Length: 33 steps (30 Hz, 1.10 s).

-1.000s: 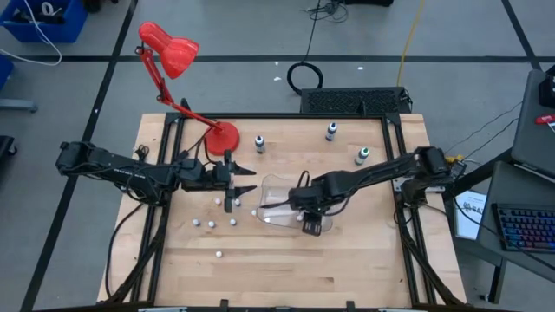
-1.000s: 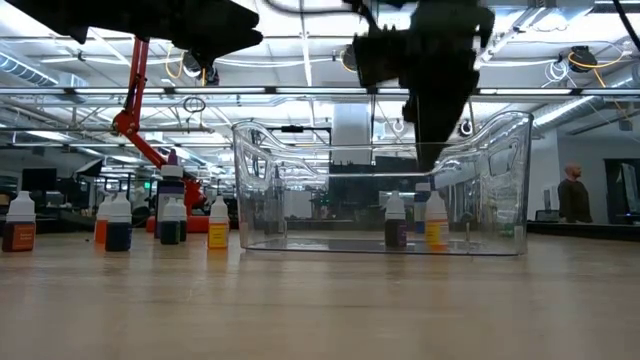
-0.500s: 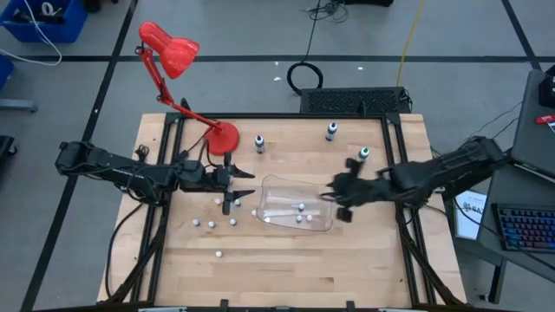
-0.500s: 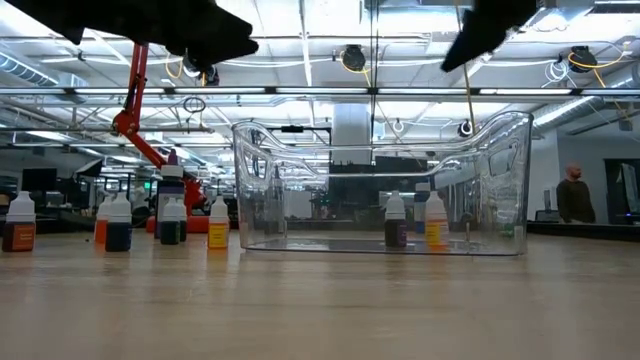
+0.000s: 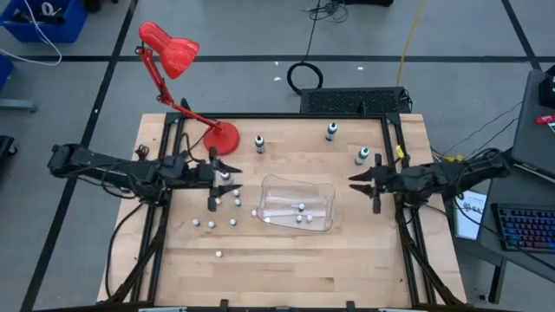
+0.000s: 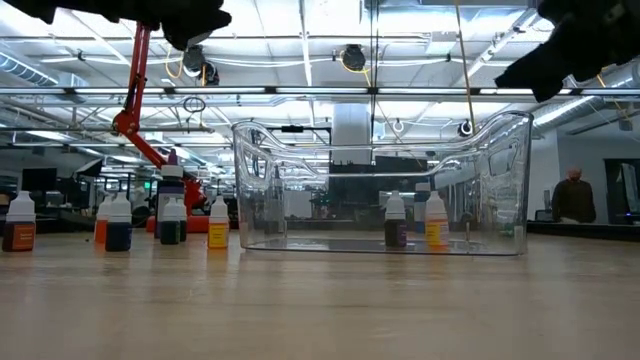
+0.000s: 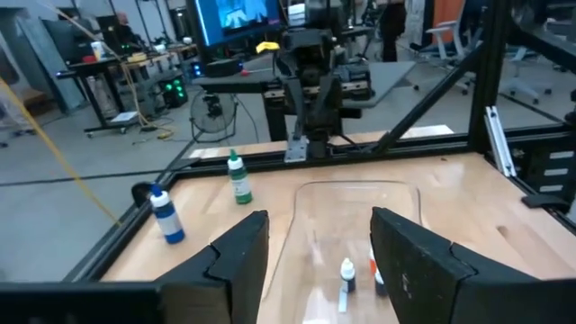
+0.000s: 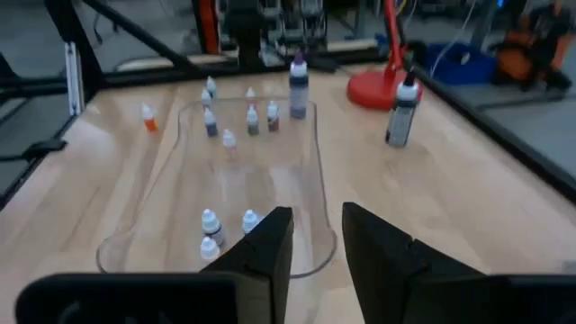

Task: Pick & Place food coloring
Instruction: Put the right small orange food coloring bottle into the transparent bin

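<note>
Two speakers, describing the scene for a listener who cannot see it.

**First:** Where is the food coloring?

**Second:** Several tiny bottles (image 5: 212,223) stand loose on the bench, left of centre, beside a clear plastic bin (image 5: 323,192). Three more (image 8: 211,222) already stand inside the bin, toward its front wall. Larger capped bottles (image 5: 259,144) stand along the far edge, near a red lamp (image 5: 222,137).

**First:** And the arms?

**Second:** The left end effector (image 5: 216,178) hovers over the far side of the loose cluster, fingers (image 7: 236,261) parted, holding nothing. The right end effector (image 5: 368,180) hangs just right of the bin, fingers (image 8: 268,246) a narrow gap apart, also empty.

**First:** How would a bottle handle?

**Second:** Judging by looks, very light and easy to topple. The pale plastic body is probably smooth, perhaps a little squeezable, so a firm but gentle pinch would suit it. The body just below the cap seems the safest hold, with the fingers coming down on either side.

**First:** Which way do they point?

**Second:** All appear upright, caps up, long axis vertical, at right angles to the bench top.
</note>
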Each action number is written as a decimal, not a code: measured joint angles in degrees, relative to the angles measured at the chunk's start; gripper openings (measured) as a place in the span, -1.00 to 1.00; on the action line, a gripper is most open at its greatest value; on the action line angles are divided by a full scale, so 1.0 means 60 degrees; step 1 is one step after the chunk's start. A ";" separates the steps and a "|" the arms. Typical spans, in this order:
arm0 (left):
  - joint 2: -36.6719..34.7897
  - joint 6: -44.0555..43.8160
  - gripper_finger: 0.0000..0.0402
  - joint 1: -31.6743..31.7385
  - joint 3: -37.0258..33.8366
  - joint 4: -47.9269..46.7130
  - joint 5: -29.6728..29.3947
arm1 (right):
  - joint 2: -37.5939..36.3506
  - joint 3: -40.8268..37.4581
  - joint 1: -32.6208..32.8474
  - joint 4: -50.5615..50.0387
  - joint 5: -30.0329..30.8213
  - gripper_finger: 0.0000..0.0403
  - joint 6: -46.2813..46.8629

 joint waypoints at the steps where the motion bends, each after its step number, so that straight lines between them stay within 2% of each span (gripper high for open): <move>1: -0.0152 -0.0001 0.00 0.0004 0.0000 -0.0130 -0.0007 | -0.0326 -0.0141 0.0000 0.0080 0.0003 -0.56 -0.0149; 7: -0.0519 0.0146 0.00 0.0000 0.0000 -0.0321 -0.0081 | -0.2078 -0.1205 -0.0004 0.0577 0.0073 -0.56 -0.0849; 12: -0.0512 0.0189 -0.05 0.0001 0.0000 -0.0316 -0.0084 | -0.3212 -0.2197 -0.0018 0.1655 0.0085 -0.56 -0.1510; 18: -0.0523 0.0136 -0.07 0.0004 0.0000 -0.0221 -0.0088 | -0.3321 -0.2742 -0.0351 0.2410 -0.0011 -0.56 -0.1809; 23: -0.0523 0.0040 -0.07 0.0029 0.0000 -0.0201 -0.0147 | -0.3373 -0.2935 -0.1144 0.2577 -0.1337 -0.56 -0.1578; 28: -0.0523 0.0034 -0.07 0.0029 0.0000 -0.0051 -0.0157 | -0.3375 -0.3057 -0.2310 0.2641 -0.2263 -0.56 -0.1521; 33: -0.0519 -0.0112 -0.07 0.0029 0.0000 -0.0073 -0.0157 | -0.3375 -0.3234 -0.3499 0.2592 -0.3708 -0.56 -0.1382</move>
